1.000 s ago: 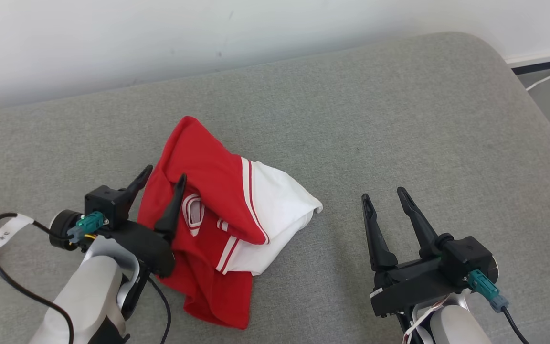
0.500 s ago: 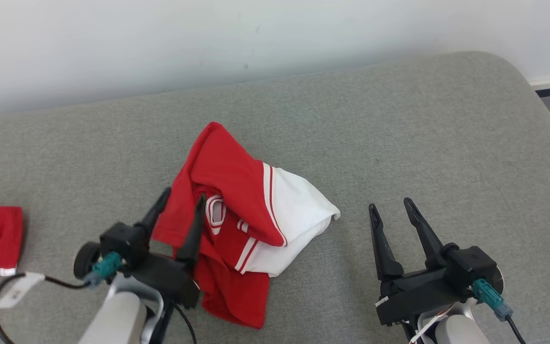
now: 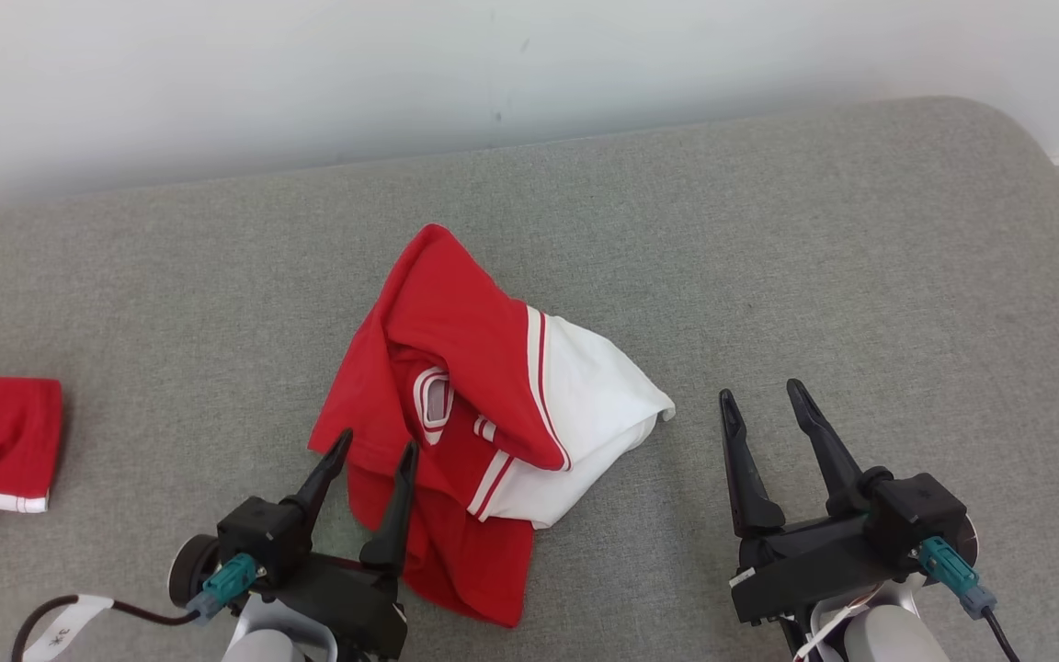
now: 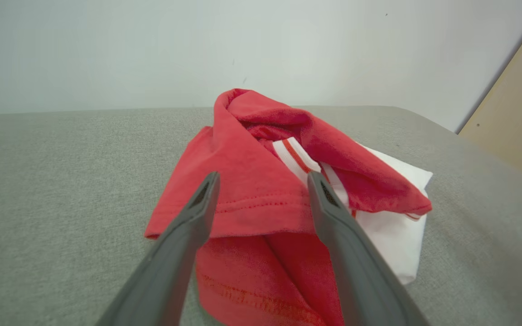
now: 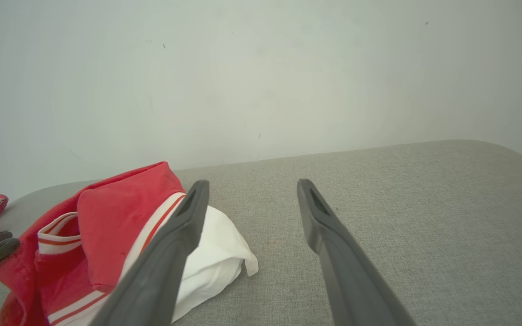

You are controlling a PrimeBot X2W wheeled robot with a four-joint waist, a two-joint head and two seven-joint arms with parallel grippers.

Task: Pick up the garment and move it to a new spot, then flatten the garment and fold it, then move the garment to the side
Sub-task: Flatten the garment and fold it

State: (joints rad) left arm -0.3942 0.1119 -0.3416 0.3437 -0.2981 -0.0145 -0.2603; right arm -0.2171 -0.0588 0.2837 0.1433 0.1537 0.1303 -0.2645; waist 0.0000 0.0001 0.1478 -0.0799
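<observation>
With the left gripper (image 3: 379, 439) and right gripper (image 3: 759, 390) both spread apart and empty, the crumpled garment (image 3: 483, 368) lies just ahead of the left one, where a pinch may catch several bunched layers.

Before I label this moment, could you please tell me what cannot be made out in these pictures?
Head view: the second red garment is cut off by the left edge.
All views: the red and white garment is crumpled, so its own folds hide its shape and type.
Left wrist view: whether the open left gripper touches the cloth is unclear.
</observation>
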